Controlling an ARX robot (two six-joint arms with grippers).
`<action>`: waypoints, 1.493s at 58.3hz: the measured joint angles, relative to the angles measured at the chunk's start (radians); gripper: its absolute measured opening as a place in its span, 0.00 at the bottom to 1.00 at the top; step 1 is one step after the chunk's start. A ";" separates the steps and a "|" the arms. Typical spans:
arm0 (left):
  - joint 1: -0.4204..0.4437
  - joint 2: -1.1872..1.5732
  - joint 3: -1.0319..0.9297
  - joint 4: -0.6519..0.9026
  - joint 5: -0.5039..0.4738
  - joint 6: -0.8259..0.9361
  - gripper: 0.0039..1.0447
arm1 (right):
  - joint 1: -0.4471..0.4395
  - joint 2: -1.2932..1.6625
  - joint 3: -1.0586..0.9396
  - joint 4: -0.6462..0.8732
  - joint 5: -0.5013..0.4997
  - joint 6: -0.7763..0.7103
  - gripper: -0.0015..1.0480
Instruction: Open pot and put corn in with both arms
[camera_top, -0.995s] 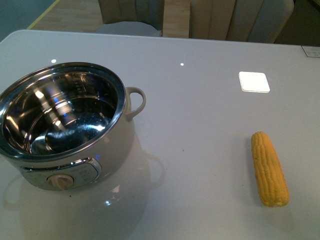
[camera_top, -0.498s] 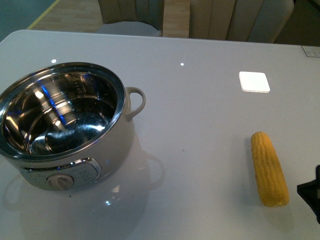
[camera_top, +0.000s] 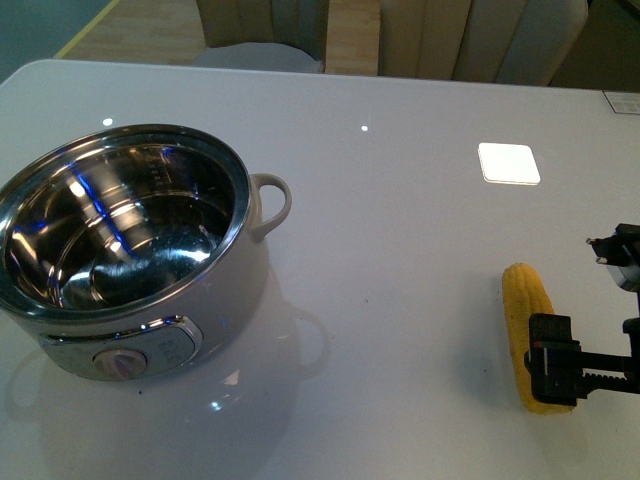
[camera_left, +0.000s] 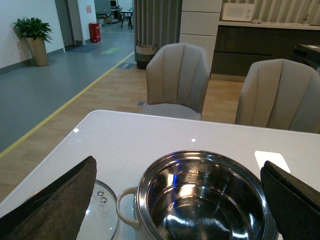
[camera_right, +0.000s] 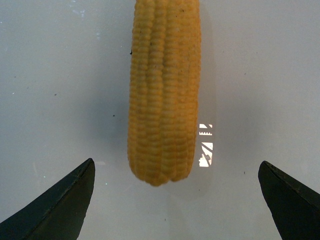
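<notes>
The pot (camera_top: 232, 300) stands uncovered at the table's left, its steel inside bare and its dial facing me. The yellow corn (camera_top: 522, 305) lies on the right, pointing away. My right gripper (camera_top: 583, 310) reaches in from the right edge, open, by the cob's near end. In the right wrist view the corn (camera_right: 164, 90) ends just ahead of the gap in the right gripper (camera_right: 175, 200), touching neither finger. The left wrist view shows the pot (camera_left: 205, 157) below and ahead of my open left gripper (camera_left: 175, 200). The left arm is outside the front view.
A glass lid (camera_left: 102, 210) lies flat on the table beside the pot's loop handle, seen only in the left wrist view. A white square (camera_top: 508, 163) marks the table at the back right. Chairs (camera_top: 265, 30) stand behind the far edge.
My right gripper has come in from the right edge and now sits at the corn's near end. Pot and corn have not moved.
</notes>
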 joint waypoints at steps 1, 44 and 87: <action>0.000 0.000 0.000 0.000 0.000 0.000 0.94 | 0.000 0.014 0.005 0.008 0.001 -0.008 0.92; 0.000 0.000 0.000 0.000 0.000 0.000 0.94 | -0.005 0.135 0.071 -0.005 -0.008 -0.063 0.33; 0.000 0.000 0.000 0.000 0.000 0.000 0.94 | 0.104 -0.460 -0.008 -0.349 -0.235 0.134 0.19</action>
